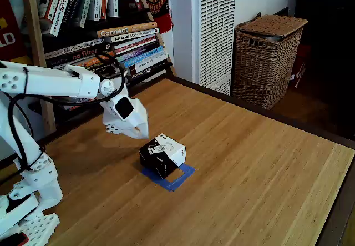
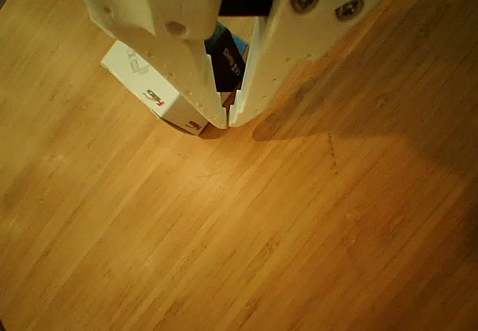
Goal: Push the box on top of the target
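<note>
**Fixed view: box sits partly over the blue tape square**

Fixed view, left to right: the white arm (image 1: 50, 85) rises from its base at the left edge of the wooden table (image 1: 266, 179) and reaches rightward in front of a bookshelf (image 1: 105, 29). Its gripper (image 1: 142, 134) points down and hangs just to the upper left of the box (image 1: 162, 154); whether it touches the box I cannot tell. The box, black and white with printed graphics, rests on the table near the middle, covering the rear-left part of the target (image 1: 176, 178), whose blue tape shows along the front and right sides. Further right stand a white appliance with a grille (image 1: 216, 29) and a wicker basket (image 1: 269, 57).

The other view looks down along the gripper (image 2: 228, 120): its two white fingers (image 2: 187, 77) come together at the tips, nothing between them. Behind the tips lies the box (image 2: 146, 81), its white face to the left and a dark face seen in the gap above, with a sliver of blue tape (image 2: 239, 45) beside it
</note>
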